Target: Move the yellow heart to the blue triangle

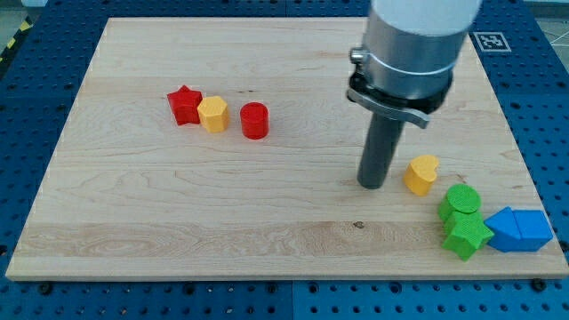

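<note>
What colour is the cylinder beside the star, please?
Green cylinder, matching the green star; the camera view shows it clearly.

board count: 8 blocks total. red: 2, a star and a cylinder. yellow: 2, a hexagon and a heart. green: 2, a cylinder and a star. blue: 2, a triangle and a cube.
</note>
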